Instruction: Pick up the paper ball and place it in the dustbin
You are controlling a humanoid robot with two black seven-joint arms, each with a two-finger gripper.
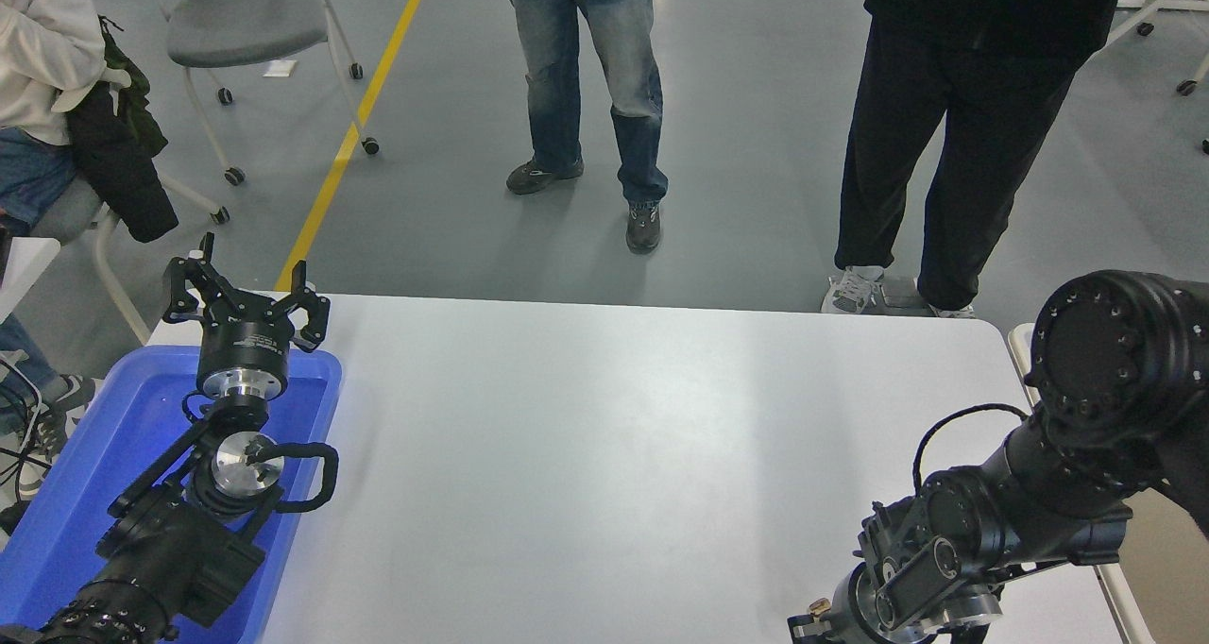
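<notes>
Left claw [244, 290] spread over blue tray [57, 531]; right claw hidden.

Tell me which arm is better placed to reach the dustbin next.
Right. The right arm sits at the table's right edge, beside the dustbin just past it. The left arm is parked over the blue tray on the opposite side. No paper ball is in view.

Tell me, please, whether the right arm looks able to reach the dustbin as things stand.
Probably yes: the dustbin sits just off the table's right edge, directly beneath the right arm, with nothing visible between them.
</notes>
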